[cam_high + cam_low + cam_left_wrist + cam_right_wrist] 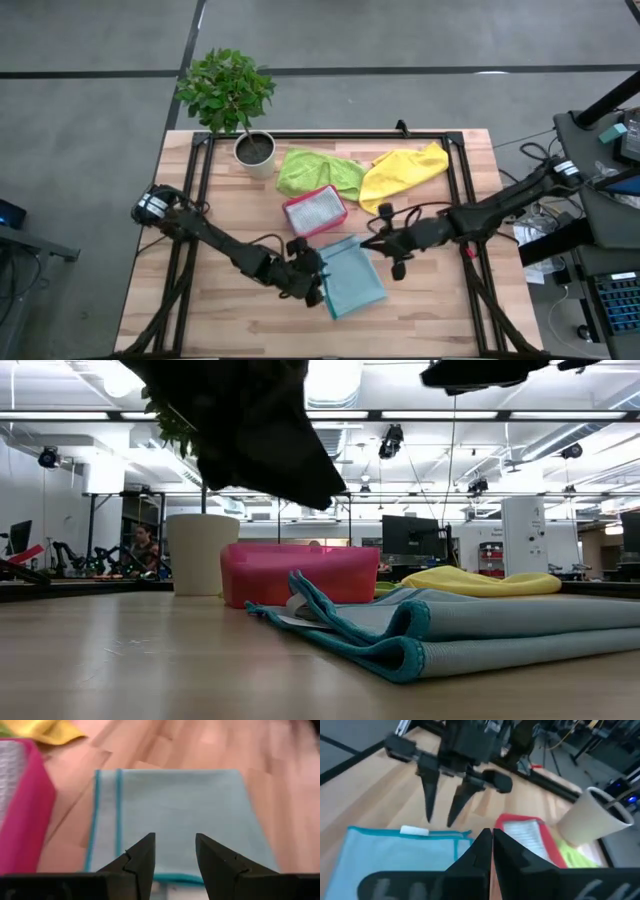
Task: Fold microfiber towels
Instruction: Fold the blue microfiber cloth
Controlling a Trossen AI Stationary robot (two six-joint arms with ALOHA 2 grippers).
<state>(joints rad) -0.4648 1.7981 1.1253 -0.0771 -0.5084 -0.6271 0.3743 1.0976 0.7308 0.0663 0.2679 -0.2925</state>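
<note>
Fingers parted and holding nothing, the left gripper (pixel 318 283) hovered at the near-left edge of the folded teal-blue towel (pixel 352 278) (flat on the table (pixel 230 305), just in front of the pink tray (pixel 314 210)), while the right gripper (pixel 372 243) hung shut and empty by its far-right corner.

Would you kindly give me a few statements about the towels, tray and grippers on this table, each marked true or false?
1. The teal-blue towel lies folded on the table. True.
2. The left gripper is clamped on that towel. False: its fingers are apart and hold nothing.
3. The right gripper is shut and empty. True.
4. The pink tray holds a yellow towel. False: a pale grey cloth lies in it.
5. The lime green towel lies beside the potted plant. True.
</note>
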